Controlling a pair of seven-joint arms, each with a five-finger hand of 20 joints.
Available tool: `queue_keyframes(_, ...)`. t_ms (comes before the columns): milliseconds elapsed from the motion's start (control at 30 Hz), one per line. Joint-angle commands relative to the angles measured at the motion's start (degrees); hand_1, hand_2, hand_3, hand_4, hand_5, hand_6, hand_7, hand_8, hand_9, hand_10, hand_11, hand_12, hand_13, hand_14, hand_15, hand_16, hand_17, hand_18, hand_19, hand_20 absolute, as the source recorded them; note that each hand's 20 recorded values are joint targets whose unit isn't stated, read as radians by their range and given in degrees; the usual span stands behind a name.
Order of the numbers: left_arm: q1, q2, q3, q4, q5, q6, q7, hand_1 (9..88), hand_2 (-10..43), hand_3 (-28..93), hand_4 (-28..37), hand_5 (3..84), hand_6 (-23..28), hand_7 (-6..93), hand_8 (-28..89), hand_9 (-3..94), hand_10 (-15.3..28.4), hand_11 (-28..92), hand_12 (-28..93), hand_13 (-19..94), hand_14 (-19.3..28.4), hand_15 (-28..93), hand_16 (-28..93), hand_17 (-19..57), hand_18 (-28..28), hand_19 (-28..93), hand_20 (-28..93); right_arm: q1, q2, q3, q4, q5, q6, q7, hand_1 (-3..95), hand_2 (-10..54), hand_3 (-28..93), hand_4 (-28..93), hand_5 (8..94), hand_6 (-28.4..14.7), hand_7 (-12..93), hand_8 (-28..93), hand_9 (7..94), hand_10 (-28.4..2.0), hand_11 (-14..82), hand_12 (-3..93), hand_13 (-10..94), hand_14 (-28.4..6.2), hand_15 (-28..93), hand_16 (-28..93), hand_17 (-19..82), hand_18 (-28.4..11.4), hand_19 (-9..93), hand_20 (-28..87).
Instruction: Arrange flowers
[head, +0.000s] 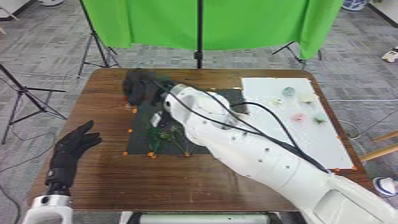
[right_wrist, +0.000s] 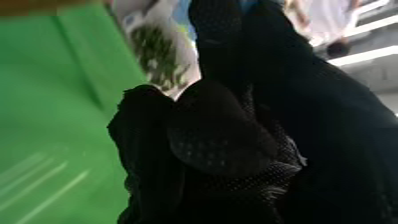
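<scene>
With our left hand (head: 75, 144) open at near left and our right hand's (head: 139, 89) grip, far left, impossible to tell, we'd pinch the green stems (head: 161, 136) on the dark mat (head: 139, 144) low, judging them light, bendy and easily crushed.
</scene>
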Motion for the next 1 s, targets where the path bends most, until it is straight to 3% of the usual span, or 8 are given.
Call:
queue_keyframes(33,-0.6,0.17,0.29,0.94,-0.68,0.97,1.6,35.8,20.9,68,-5.6,37.1,7.8,11.2,-6,41.9,16.4,28,10,37,19.4,29,-5,13.8,13.6,19,20,-4.2,-2.1,-2.8,1.5,-2.1,-2.6,-0.1,67.9,-9.5,40,-9,79.3,-1.0,24,14,89.6,-8.7,11.2,41.9,92,-0.2,61,35,67,-11.7,93,62)
queue_keyframes(67,-0.9,0.21,0.19,1.11,-0.4,0.51,1.69,41.6,13.5,66,4.0,35.1,7.5,12.7,-7,40.7,16.6,29,10,37,19.3,30,-5,13.7,13.6,19,20,-4.2,-2.1,-2.9,1.6,-2.3,-2.7,0.1,68.8,-9.5,39,-8,79.2,-1.0,23,14,89.4,-8.8,11.3,41.7,92,-0.2,62,35,67,-11.7,93,62)
queue_keyframes(133,-1.1,0.37,0.24,1.07,0.31,0.33,1.34,46.1,9.3,64,10.8,33.7,6.9,14.2,-7,39.1,16.3,30,10,36,18.8,32,-6,13.6,13.5,19,20,-4.3,-2.2,-2.9,1.9,-2.6,-2.8,0.4,69.3,-9.5,38,-7,79.0,-1.1,23,14,89.2,-8.9,11.4,41.7,92,-0.3,62,35,67,-11.7,93,62)
queue_keyframes(433,-1.3,0.51,-0.95,1.32,3.68,-3.31,0.37,53.5,1.4,65,17.3,30.9,5.7,15.7,-8,35.1,14.1,30,9,33,17.0,33,-7,12.9,12.1,18,19,-4.4,-2.1,-3.3,3.8,-5.0,-1.7,2.1,66.8,-9.5,44,-9,77.1,-1.3,26,12,88.7,-8.8,10.9,42.2,91,-0.2,63,35,66,-11.9,93,62)
queue_keyframes(600,-0.6,0.09,-3.07,1.35,5.28,-9.51,-0.84,53.8,-3.1,55,22.5,29.9,5.1,12.9,-7,33.0,13.0,26,10,32,15.9,28,-5,11.7,11.6,16,20,-4.6,-1.9,-3.1,4.1,-6.1,-1.9,2.7,62.4,-9.5,55,-14,75.7,-1.2,28,11,88.8,-8.6,10.2,43.0,92,-0.1,62,35,67,-11.9,93,62)
queue_keyframes(700,-0.5,-0.36,-4.37,1.51,6.89,-14.08,-1.78,50.7,-6.0,52,22.1,30.5,5.6,10.2,-5,31.9,13.0,24,11,31,15.9,27,-4,10.9,11.3,14,20,-4.5,-1.8,-3.1,4.1,-6.0,-2.7,3.3,60.2,-9.5,57,-15,73.8,-0.4,29,9,87.6,-8.5,9.0,42.9,92,-0.1,62,36,66,-11.8,93,62)
queue_keyframes(767,-0.9,-0.24,-4.5,1.69,7.7,-15.48,-2.31,48.1,-8.6,55,18.3,30.9,5.9,7.6,-4,31.5,12.9,22,12,31,15.7,24,-2,10.4,11.3,12,21,-4.4,-1.5,-3.1,4.1,-6.5,-2.8,3.5,58.7,-9.5,59,-15,72.4,0.0,29,8,86.8,-8.5,8.8,43.6,92,0.0,62,36,66,-11.8,93,62)
queue_keyframes(1000,-0.6,-0.32,-4.98,1.53,8.22,-16.01,-2.73,48.5,-9.5,60,5.8,30.9,5.1,8.3,-4,30.8,10.6,19,13,31,14.7,19,-1,9.8,11.0,9,20,-4.3,-0.9,-3.8,3.8,-6.3,-1.1,4.5,56.8,-9.5,61,-14,66.9,0.7,29,7,85.3,-9.1,7.9,45.5,92,-0.1,61,37,66,-11.9,93,61)
